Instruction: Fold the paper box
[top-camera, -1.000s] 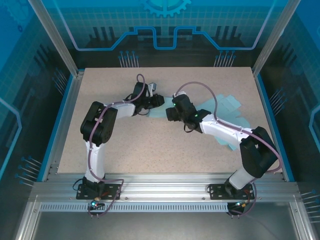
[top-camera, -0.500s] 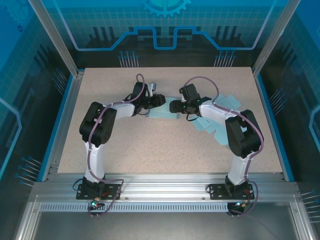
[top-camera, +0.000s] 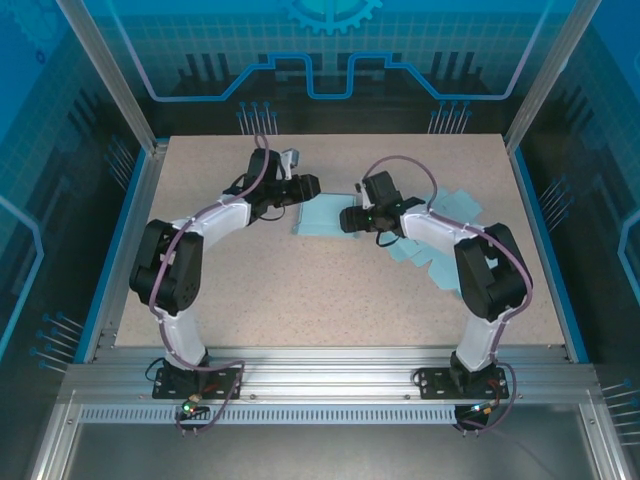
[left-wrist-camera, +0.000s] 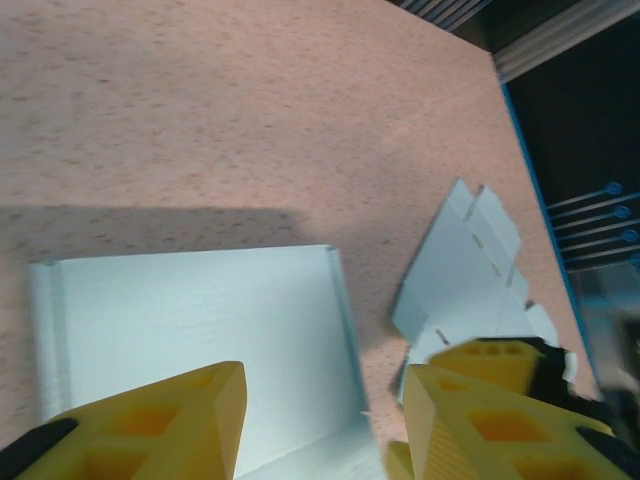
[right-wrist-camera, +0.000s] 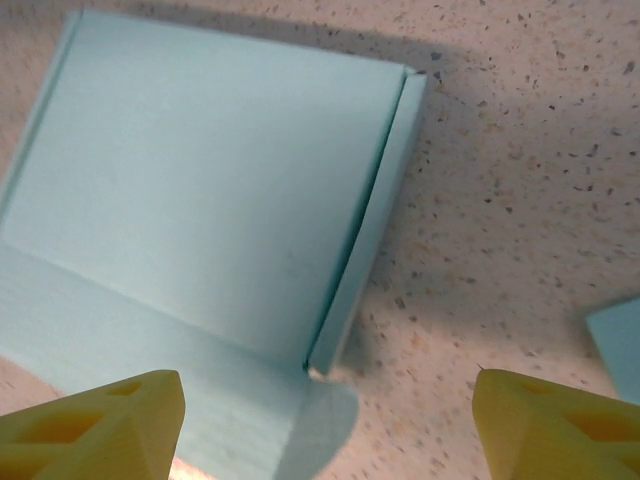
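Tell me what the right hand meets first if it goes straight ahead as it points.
Most likely the light blue paper box, lying just ahead of the open right hand. Nothing shows between them; depth is unclear.

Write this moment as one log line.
paper box: lying on table, unheld | left gripper: open, near it | right gripper: open, near it

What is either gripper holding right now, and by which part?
Nothing is held. The left gripper and right gripper both stand open over the paper box.
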